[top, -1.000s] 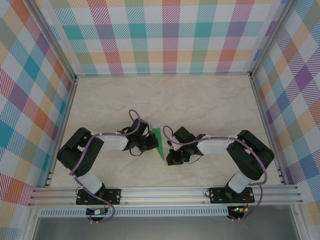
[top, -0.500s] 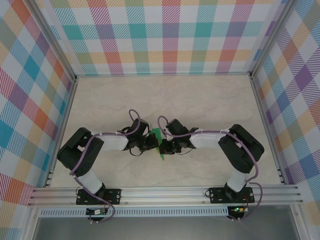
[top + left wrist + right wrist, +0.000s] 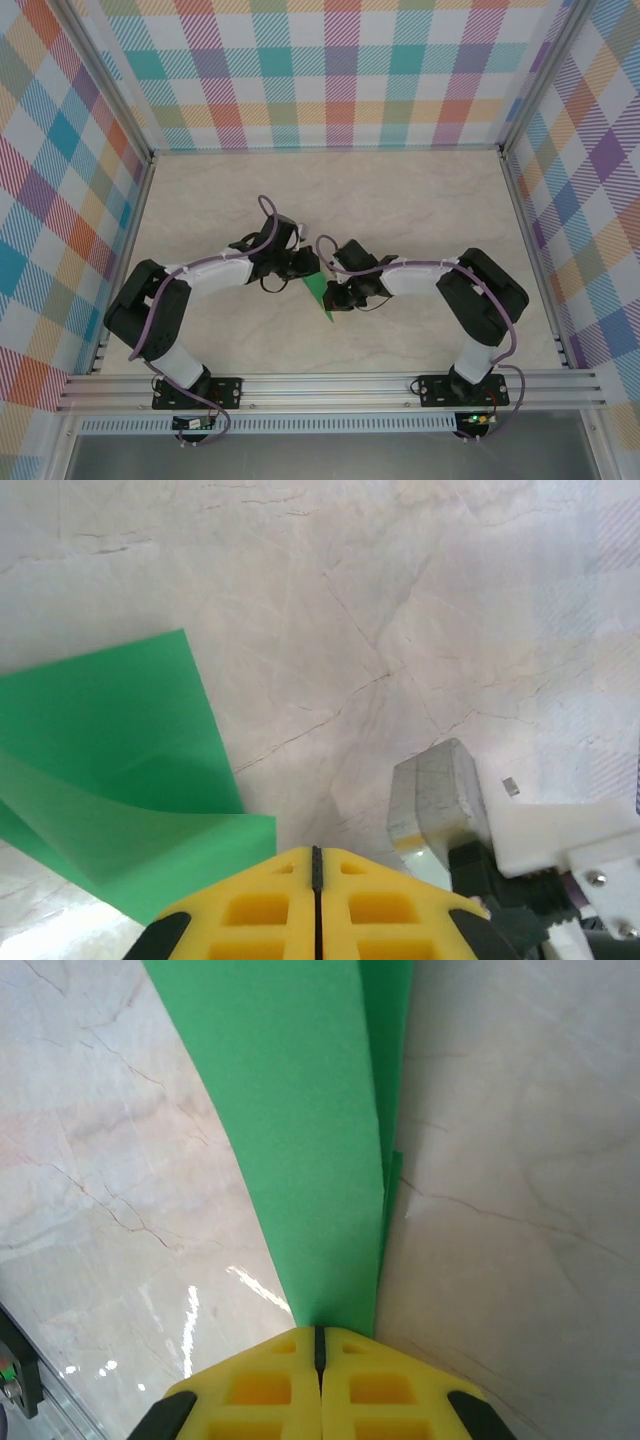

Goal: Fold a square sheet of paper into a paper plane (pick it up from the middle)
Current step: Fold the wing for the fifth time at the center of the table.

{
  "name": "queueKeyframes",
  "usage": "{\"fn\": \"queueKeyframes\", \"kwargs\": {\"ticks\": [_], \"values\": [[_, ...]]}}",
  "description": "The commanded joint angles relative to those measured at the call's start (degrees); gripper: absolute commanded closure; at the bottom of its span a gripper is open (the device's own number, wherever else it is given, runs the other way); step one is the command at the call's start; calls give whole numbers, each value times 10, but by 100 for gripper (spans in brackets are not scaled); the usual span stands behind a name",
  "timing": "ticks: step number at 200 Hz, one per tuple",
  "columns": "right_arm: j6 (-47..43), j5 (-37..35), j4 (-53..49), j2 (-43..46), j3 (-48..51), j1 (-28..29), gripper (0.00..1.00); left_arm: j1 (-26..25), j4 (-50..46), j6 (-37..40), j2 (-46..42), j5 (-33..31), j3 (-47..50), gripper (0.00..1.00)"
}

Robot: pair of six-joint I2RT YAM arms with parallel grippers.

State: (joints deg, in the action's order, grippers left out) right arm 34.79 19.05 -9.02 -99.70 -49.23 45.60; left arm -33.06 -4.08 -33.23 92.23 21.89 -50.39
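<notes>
paper plane point(image 3: 319, 295): it is sitting over the middle of the tabletop point(image 3: 420, 210), between the two tools, with its sharp point aiming toward the near edge; whether it is resting flat on the surface I cannot tell.
left tool point(image 3: 316, 868): its yellow fingers are pressing together with no gap. A corner of the paper plane point(image 3: 110, 750) is lying just beside the left finger, and I cannot tell whether any edge is being pinched.
right tool point(image 3: 320, 1340): its fingers are pressing down on the narrow end of the paper plane point(image 3: 300, 1140), which is running straight out from beneath the tips as a long green strip with a layered fold along one side.
arms: both are reaching inward, meeting at the paper.
</notes>
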Motion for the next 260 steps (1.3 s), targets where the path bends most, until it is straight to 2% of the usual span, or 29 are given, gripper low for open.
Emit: {"fn": "queueKeyframes", "kwargs": {"ticks": [1, 54, 158, 220, 260], "values": [[-35, -4, -82, 6, 15, -8, 92, 11, -7, 36, -9, 17, 20, 92], [-63, 16, -113, 21, 14, -18, 92, 11, 55, 57, -12, 58, 62, 92], [-62, 27, -116, 7, 4, -23, 91, 11, 81, 54, 67, 10, 47, 93], [-65, 29, -120, 7, 7, -24, 91, 11, 76, 62, 85, -3, 46, 93], [-70, 27, -127, 5, 12, -26, 91, 12, 44, 79, 84, -41, 45, 94]]}}
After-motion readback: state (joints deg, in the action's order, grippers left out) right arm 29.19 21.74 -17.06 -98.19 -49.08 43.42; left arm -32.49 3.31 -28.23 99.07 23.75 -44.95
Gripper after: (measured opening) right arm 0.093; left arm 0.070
